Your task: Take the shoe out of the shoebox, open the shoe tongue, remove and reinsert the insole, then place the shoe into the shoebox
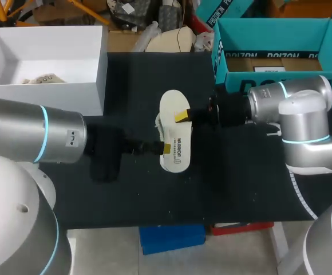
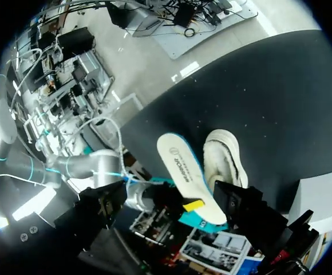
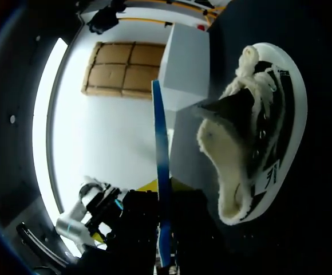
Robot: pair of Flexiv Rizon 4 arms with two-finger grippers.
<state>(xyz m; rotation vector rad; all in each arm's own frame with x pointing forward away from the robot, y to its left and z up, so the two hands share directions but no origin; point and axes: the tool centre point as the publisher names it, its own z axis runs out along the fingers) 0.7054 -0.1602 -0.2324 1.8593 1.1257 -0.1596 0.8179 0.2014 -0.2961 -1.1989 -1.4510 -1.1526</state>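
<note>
Pinching the white insole [image 1: 174,134] from two sides, my left gripper [image 1: 166,149] had its 7 o'clock end and my right gripper [image 1: 181,117] the 1 o'clock edge. The fleecy shoe [image 1: 158,123] sat on the black table [image 1: 240,183], peeking out at the insole's 9 o'clock.

A desk [image 1: 240,189] under a black cover. At its back left corner stands a white box [image 1: 68,94], open at the top and touching the cover with its front wall. Inside, against the front wall, lies a small beige crumpled thing [image 1: 40,78]; what it is cannot be told.
</note>
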